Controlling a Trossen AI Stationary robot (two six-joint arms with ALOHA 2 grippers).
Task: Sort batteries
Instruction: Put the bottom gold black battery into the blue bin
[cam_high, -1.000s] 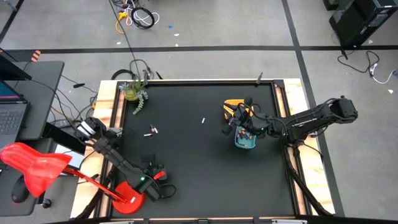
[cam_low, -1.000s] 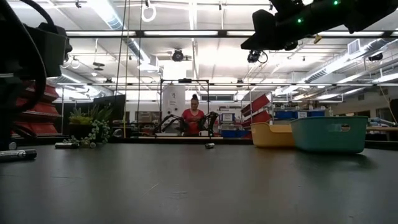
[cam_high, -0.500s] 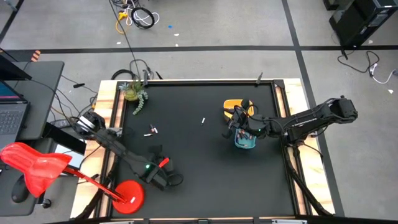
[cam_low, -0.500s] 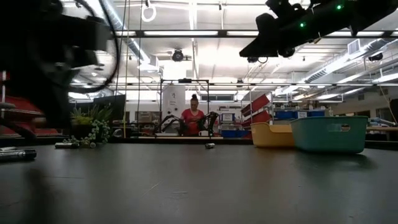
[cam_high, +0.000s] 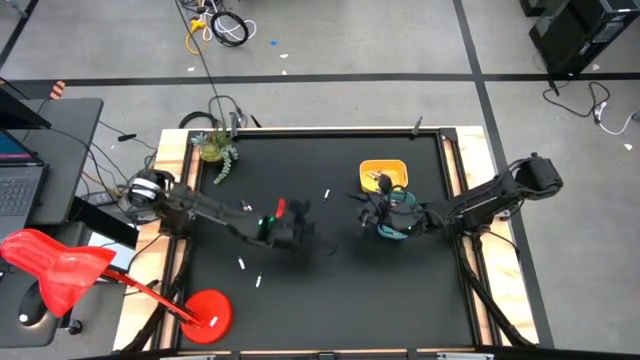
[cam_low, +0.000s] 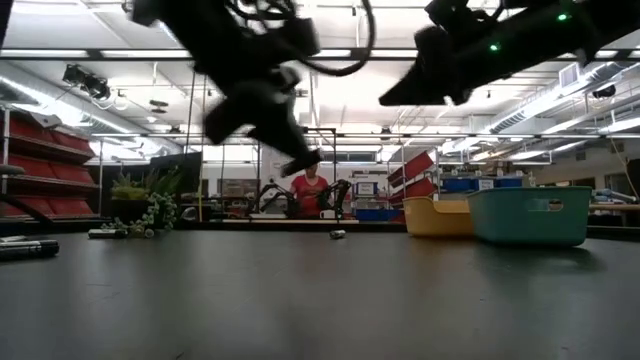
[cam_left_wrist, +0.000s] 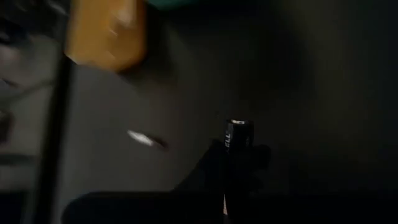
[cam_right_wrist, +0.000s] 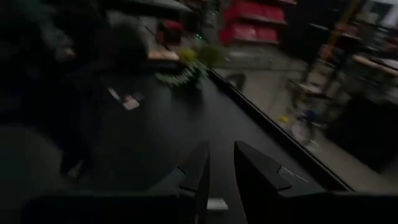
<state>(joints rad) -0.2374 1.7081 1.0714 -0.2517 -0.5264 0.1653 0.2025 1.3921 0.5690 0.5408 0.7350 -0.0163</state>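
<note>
One dark battery stood clamped between the tips of the left gripper, its copper-ringed end poking out beyond the fingers and part of a printed label showing. That gripper hung in the air over the middle of the table, blurred in the overhead view.

Ahead of it and to one side lay the yellow tray, with the teal tray just next to that; a pale battery lay on the mat between the left gripper and the yellow tray. Two more pale batteries lay behind the left gripper, well apart from it.

The right gripper hovered just beside the teal tray; I could not tell whether it held anything.

The step in hand looked like carrying the dark battery to its tray. To do that well, the left gripper would need to keep a firm pinch, since only the lower part of the cell was caught and it could pivot. It should stay high enough to clear the tray wall, stop squarely over the tray's inside, and let go low. Which tray takes dark cells could not be read from here. The right arm sat close to both trays, so the approach should leave it room.
</note>
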